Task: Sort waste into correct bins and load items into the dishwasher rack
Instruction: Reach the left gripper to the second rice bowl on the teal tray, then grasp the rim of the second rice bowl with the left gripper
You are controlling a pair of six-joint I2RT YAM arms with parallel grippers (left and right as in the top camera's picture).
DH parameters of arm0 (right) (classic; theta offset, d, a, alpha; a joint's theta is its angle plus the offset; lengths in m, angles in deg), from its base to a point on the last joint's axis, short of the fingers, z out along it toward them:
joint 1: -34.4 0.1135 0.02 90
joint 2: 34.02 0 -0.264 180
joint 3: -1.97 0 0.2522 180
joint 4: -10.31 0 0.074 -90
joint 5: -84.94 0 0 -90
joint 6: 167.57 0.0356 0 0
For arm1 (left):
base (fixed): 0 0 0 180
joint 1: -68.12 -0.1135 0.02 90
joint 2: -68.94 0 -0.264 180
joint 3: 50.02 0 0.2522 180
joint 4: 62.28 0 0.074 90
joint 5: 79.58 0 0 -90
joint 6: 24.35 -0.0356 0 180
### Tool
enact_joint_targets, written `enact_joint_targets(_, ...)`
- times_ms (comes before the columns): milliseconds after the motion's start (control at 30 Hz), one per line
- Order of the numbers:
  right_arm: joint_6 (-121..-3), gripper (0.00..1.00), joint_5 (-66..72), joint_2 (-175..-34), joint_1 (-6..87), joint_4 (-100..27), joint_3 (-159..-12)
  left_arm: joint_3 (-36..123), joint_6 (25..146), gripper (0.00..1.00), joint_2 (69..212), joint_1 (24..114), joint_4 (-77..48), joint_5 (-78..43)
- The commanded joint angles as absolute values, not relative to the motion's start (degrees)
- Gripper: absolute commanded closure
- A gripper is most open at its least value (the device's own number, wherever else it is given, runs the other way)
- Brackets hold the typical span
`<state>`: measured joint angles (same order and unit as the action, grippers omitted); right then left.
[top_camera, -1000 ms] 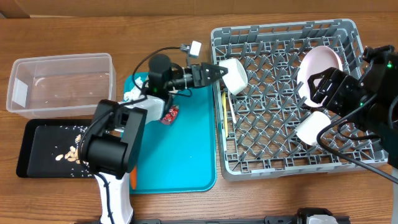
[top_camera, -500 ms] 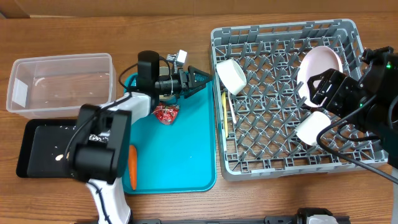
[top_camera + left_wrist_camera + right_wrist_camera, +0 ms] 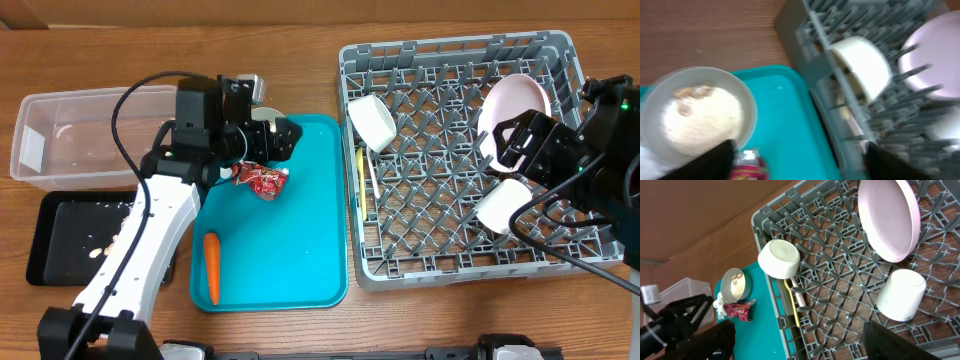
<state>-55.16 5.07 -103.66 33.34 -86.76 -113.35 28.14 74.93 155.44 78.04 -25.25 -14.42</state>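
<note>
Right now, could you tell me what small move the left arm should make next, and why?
Probably ease the open left gripper down onto the rim of the grey bowl: it sits close by on the tray and holds crumbs that belong in a bin.

Mid-table lay the flat tray [image 3: 300, 230]. The rack [image 3: 450, 272] stood at its 3 o'clock, the tub [image 3: 60, 135] at 10, and the shallow bin [image 3: 70, 235] at 8, crumbs [image 3: 103, 250] in it. On the tray: wrapper [image 3: 262, 180] at 11, carrot [image 3: 211, 267] at 7. In the rack: plate [image 3: 515, 105] at 1, cup [image 3: 372, 120] at 10, another cup [image 3: 497, 205] at 4.
</note>
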Motion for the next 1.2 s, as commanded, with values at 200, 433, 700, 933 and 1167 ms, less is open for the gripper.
enact_joint_targets(200,-55.25,0.15,4.83,-103.25,33.14,-86.70,-113.50,28.40,64.31,0.42,166.67,79.70,-32.59,-6.99)
enact_joint_targets(433,-55.23,0.15,4.83,-103.25,33.14,-86.76,-113.48,28.40,61.95,0.45,174.80,84.00,-35.59,-0.17)
enact_joint_targets(700,-55.23,0.15,4.83,-103.36,33.14,-87.44,-113.46,28.40,63.46,0.63,177.58,84.66,-37.27,8.23)
enact_joint_targets(933,-55.23,0.16,4.83,-103.47,33.14,-88.01,-113.44,28.40,63.57,0.79,178.13,84.66,-39.74,8.77)
enact_joint_targets(1167,-55.23,0.16,4.83,-103.47,33.14,-88.07,-113.44,28.40,64.57,0.95,178.35,84.68,-39.26,7.22)
